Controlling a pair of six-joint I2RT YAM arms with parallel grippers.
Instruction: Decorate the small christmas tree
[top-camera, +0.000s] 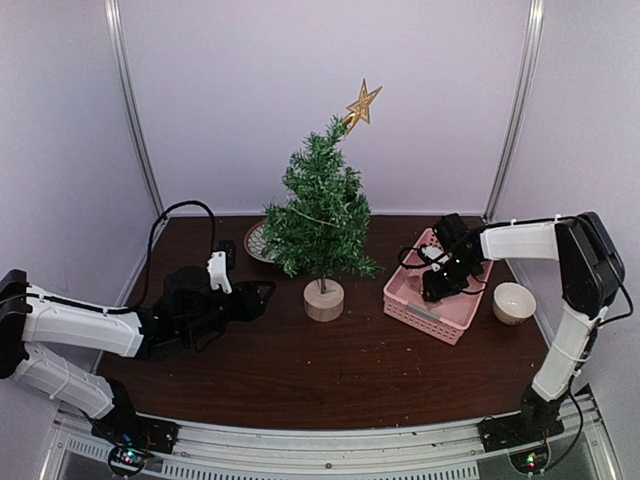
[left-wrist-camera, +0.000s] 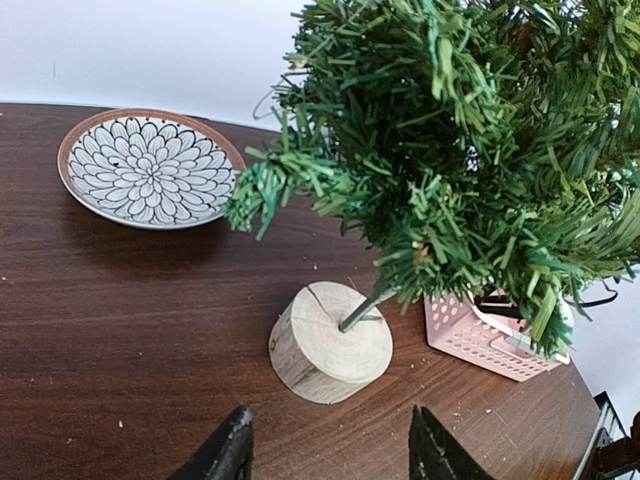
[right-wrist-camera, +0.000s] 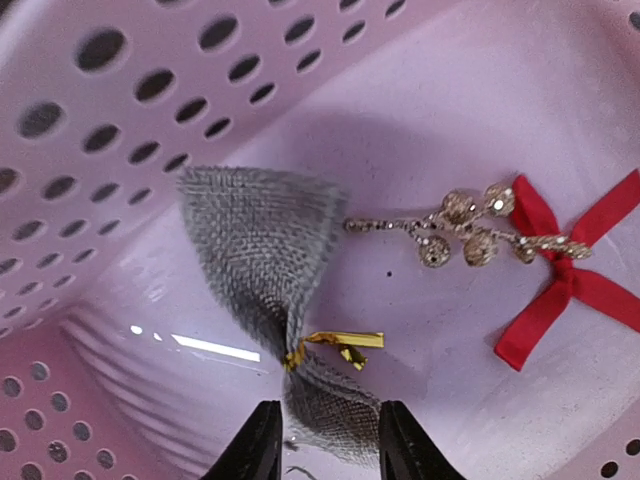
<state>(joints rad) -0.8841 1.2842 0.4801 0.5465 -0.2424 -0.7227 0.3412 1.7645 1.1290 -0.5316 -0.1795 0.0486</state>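
Far left, my left claw hangs low over the table, released, nothing between its fingers, aimed at the wooden stump of the small christmas tree. The patterned plate sits beyond it, to the far left of the tree. The tree stands mid-table, leaning a touch, with a gold star on top.

My worry here is that the stump is a small footing for a bushy crown. If I push the left claw forward carelessly, or tug a branch while hanging something, the whole tree could tip and throw the star.

Right of the tree is the pink basket, and my right claw is down inside it. Its fingers stand on either side of the near lobe of a grey burlap bow tied with a gold twist. I cannot tell whether they pinch it or just bracket it.

The cloth is soft. A shallow bite could slip off on the lift, or the fingertips could scrape the basket floor and drag the basket along. The berry sprig and red ribbon lie apart to the right, probably safe. Further right, a small bowl sits just beside the basket, so a shoved basket could knock it.
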